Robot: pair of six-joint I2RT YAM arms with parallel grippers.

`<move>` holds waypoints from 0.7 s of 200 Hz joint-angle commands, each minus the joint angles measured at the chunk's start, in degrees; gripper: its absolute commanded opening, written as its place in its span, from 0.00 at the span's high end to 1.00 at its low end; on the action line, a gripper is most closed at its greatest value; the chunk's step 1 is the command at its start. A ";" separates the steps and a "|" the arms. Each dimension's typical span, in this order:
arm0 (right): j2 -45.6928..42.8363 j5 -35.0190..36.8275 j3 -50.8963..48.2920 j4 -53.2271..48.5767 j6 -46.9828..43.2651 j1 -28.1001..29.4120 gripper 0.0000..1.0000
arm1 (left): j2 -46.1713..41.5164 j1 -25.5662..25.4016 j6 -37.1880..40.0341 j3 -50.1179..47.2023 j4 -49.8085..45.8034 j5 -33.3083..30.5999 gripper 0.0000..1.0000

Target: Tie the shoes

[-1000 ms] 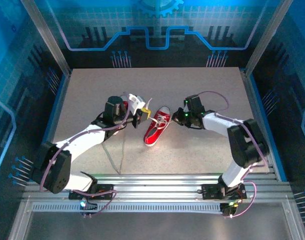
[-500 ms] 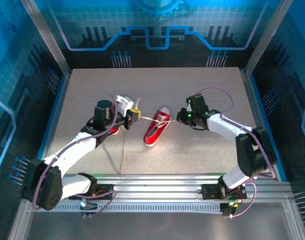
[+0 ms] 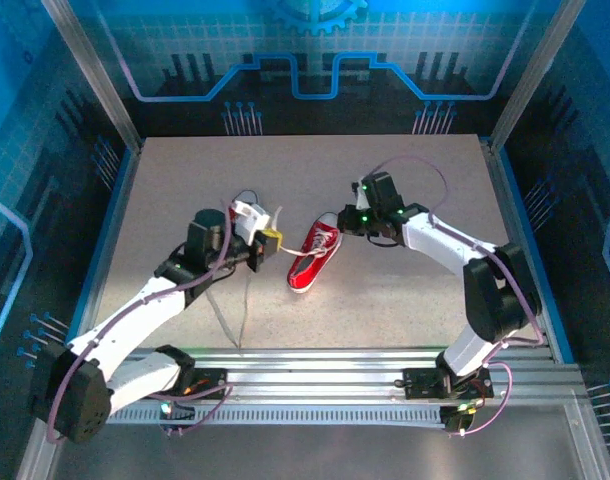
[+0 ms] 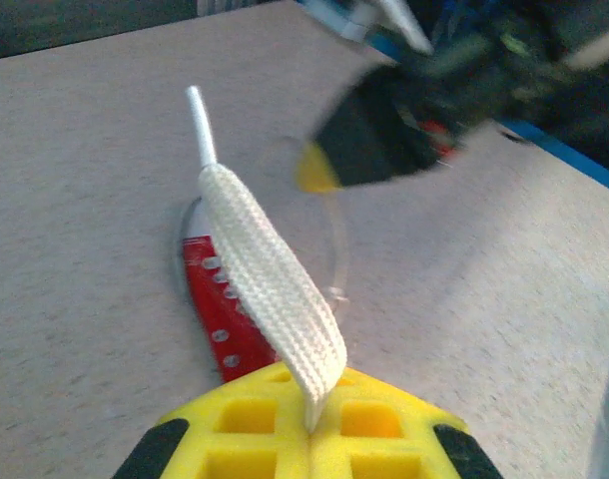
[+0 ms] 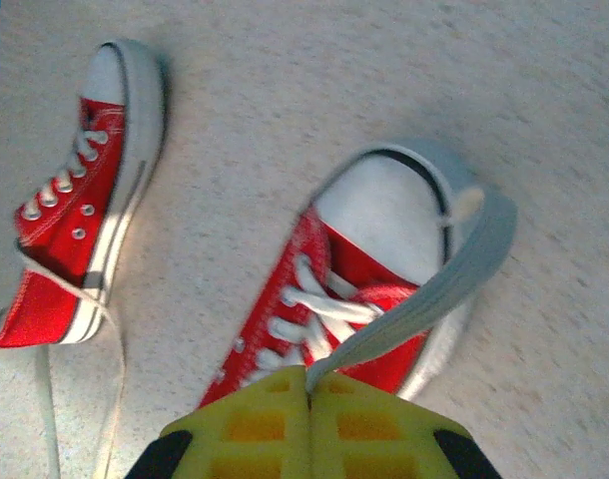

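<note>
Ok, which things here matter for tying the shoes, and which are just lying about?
Job: middle red canvas sneaker; its flat white lace ends, pinched in the left fingers and right fingers; second red canvas sneaker.
Not the job: grey speckled tabletop; blue printed back wall; metal front rail.

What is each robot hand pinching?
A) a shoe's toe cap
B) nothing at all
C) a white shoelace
C: the left gripper and the right gripper are each shut on a flat white lace that rises from between the yellow fingertips.
</note>
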 commanded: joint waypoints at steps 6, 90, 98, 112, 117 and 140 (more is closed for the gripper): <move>5.60 -6.12 8.65 -3.30 -6.00 1.56 1.00 | 1.10 -9.98 5.40 4.23 -2.57 -3.70 1.00; 16.83 -17.10 26.04 -9.37 -13.39 5.24 1.00 | 22.45 -24.71 6.19 16.31 1.71 -3.35 1.00; 17.40 -17.85 26.79 -9.80 -13.85 5.41 1.00 | 23.99 -25.25 6.29 17.32 1.65 -2.98 1.00; 18.33 -19.16 28.02 -10.56 -14.62 5.71 1.00 | 26.23 -25.88 6.28 18.71 1.76 -2.42 1.00; 18.61 -19.57 28.44 -10.71 -14.80 5.80 1.00 | 26.90 -25.97 6.20 19.05 2.00 -2.21 1.00; 19.90 -21.40 30.63 -11.76 -15.57 6.26 1.00 | 29.14 -26.23 5.94 20.37 2.41 -1.41 1.00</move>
